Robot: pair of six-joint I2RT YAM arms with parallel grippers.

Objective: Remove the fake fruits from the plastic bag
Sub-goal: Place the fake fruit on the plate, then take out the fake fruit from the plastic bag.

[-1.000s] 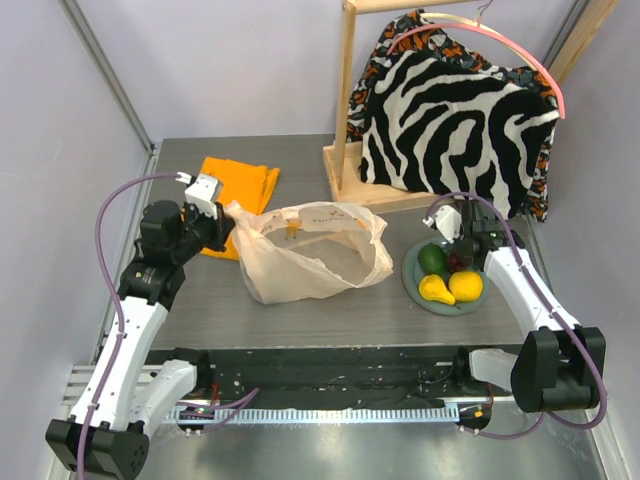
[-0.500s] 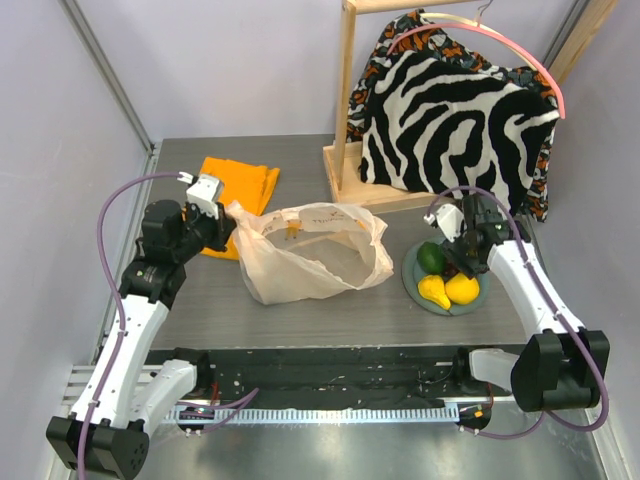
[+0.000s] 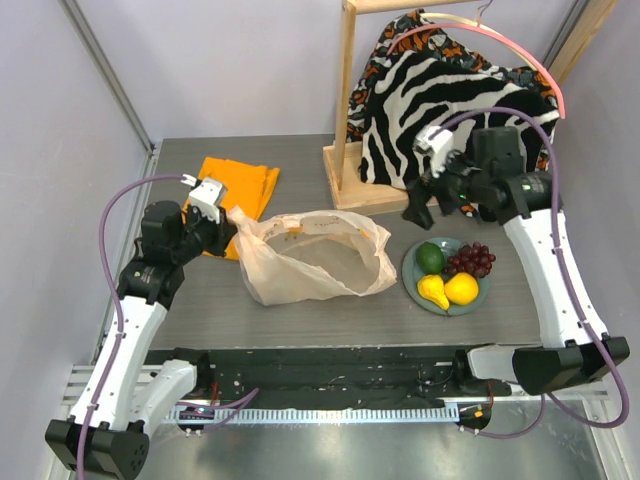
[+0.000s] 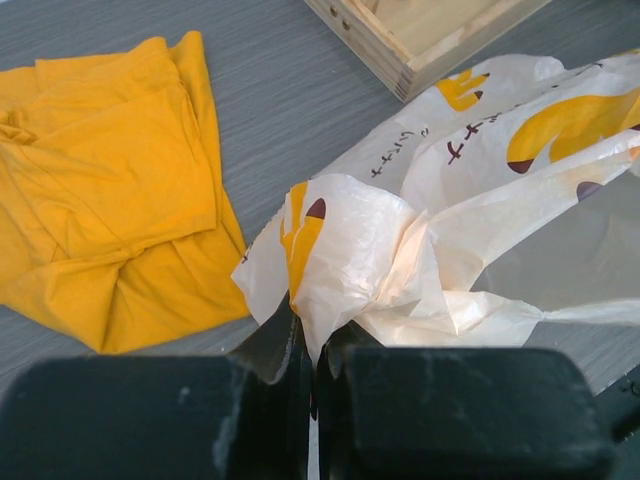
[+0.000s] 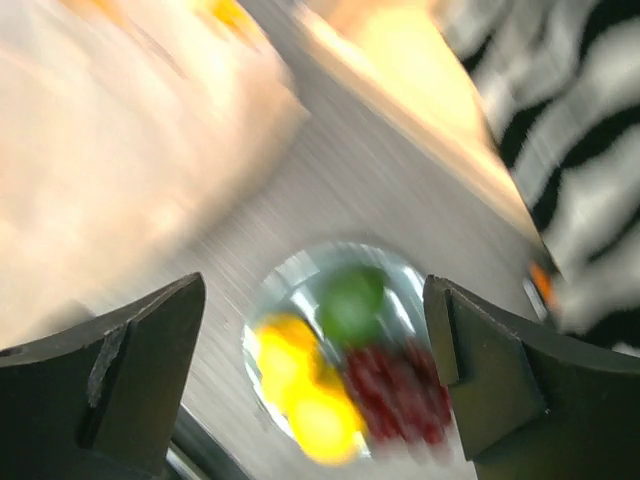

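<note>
The crinkly, translucent beige plastic bag (image 3: 315, 255) lies slumped with its mouth open (orange print along the rim), its 9 o'clock handle bunched upward. At its 3 o'clock, out of it, cluster a green avocado (image 3: 432, 257), dark red grapes (image 3: 472, 260), a yellow pear (image 3: 433, 290) and a yellow lemon (image 3: 462, 288).

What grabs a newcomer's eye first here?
The loud zebra-patterned garment on the wooden rack at the back right. Next, the crinkly plastic bag gaping mid-table, left jaws pinching its handle, beside a folded orange cloth. Then the bright fake fruits on a plate at right, right jaws open above them.
</note>
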